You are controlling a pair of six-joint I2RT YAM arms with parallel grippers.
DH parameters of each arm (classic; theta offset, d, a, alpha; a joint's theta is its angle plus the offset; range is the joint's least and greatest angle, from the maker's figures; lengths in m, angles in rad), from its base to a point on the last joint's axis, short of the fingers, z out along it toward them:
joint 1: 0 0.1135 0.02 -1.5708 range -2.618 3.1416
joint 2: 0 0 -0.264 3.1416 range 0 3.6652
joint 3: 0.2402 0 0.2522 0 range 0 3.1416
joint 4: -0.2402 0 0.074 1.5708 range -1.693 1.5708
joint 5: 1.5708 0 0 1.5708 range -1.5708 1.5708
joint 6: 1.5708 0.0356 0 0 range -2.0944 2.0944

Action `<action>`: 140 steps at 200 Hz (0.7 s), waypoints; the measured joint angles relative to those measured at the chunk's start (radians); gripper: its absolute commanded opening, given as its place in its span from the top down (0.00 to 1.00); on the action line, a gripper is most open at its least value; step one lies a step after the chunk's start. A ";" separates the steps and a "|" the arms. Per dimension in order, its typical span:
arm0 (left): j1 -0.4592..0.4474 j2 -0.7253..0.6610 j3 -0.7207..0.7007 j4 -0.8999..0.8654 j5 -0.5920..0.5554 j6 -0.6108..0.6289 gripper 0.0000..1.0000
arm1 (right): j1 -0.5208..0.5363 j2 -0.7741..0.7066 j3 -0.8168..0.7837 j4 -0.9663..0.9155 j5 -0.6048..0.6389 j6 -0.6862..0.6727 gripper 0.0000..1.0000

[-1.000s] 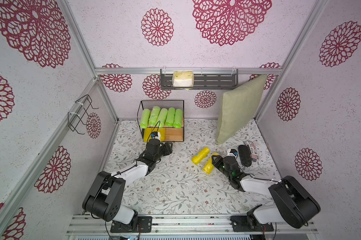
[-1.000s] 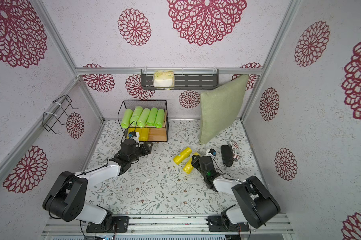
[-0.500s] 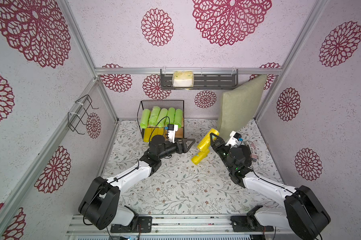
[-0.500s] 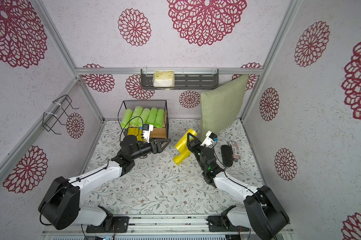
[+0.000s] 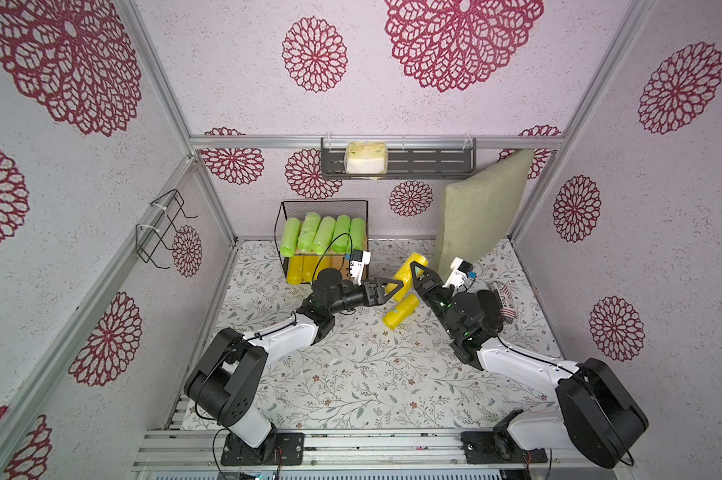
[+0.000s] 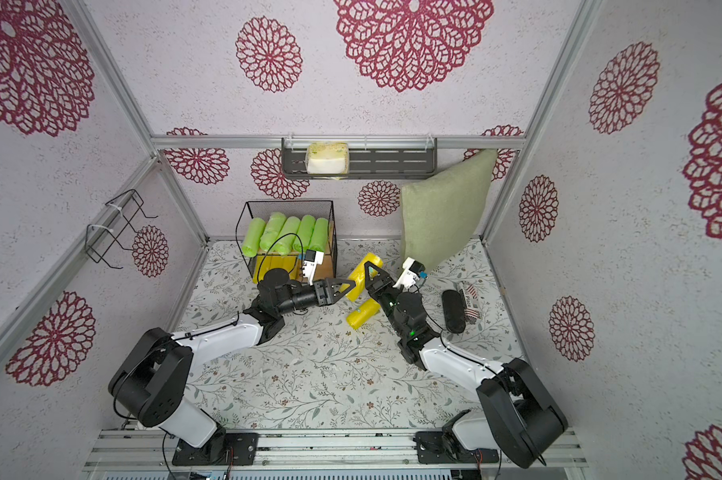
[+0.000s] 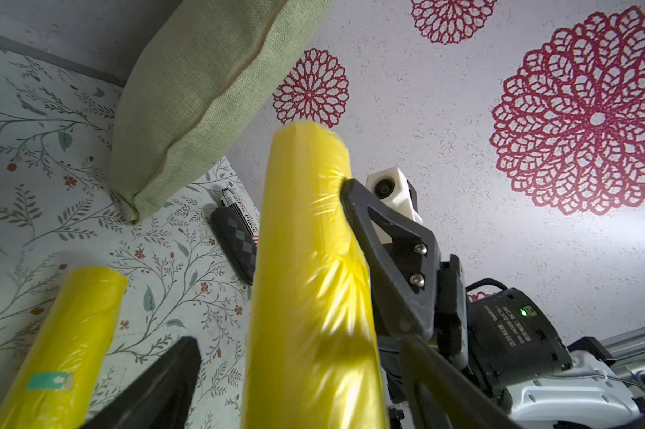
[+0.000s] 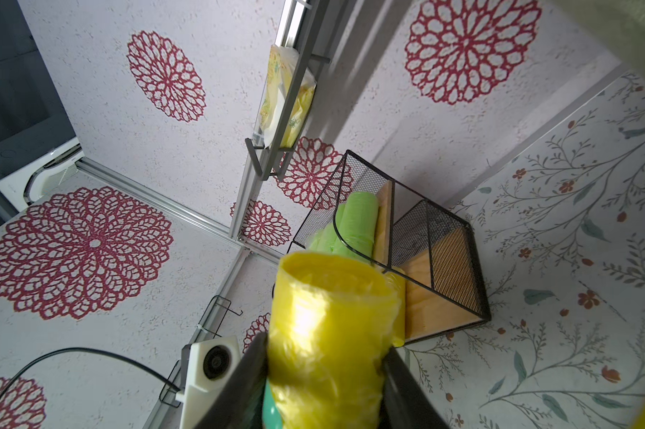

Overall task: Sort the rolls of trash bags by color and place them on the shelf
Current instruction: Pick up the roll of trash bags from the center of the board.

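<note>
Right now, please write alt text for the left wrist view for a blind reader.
A yellow roll stands close up, pinched by the right fingers, between the open left fingers. A second roll lies on the floral table beside it, with a green pillow behind.

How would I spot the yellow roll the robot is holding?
Find the green cushion leaning in the back corner and the black mesh shelf along the same wall. Between them, the right tool pinches a yellow roll, tilted in the air. Its yellow neighbour lies flat on the floral table instead.
</note>
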 measured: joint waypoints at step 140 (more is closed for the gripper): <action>0.039 0.023 -0.017 0.011 0.038 0.006 0.71 | 0.000 0.002 0.008 0.006 0.023 -0.049 0.14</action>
